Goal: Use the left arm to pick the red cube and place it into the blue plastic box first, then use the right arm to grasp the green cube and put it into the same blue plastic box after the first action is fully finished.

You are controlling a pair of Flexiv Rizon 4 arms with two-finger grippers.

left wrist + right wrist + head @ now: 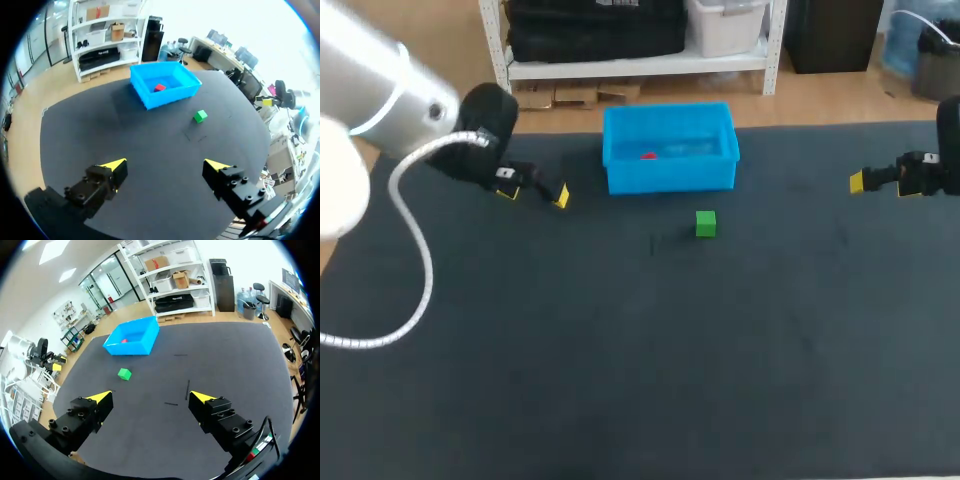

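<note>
Now at the handover: red looks done, green is next.
Small red cube (159, 87) lies inside the open blue plastic box (670, 112), so I judge step one finished. Left gripper (165, 164) hangs empty, jaws wide, off the box's left side. Small bright green cube (706, 223) sits flat on the black tabletop (620, 380) just in front of the box, untouched. Right gripper (150, 397), jaws wide and empty, is well right of the box. It must next come over the green cube and close.

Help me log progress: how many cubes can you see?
2. The red cube lies inside the blue plastic box; the green cube sits on the table just outside it. No others show.
</note>
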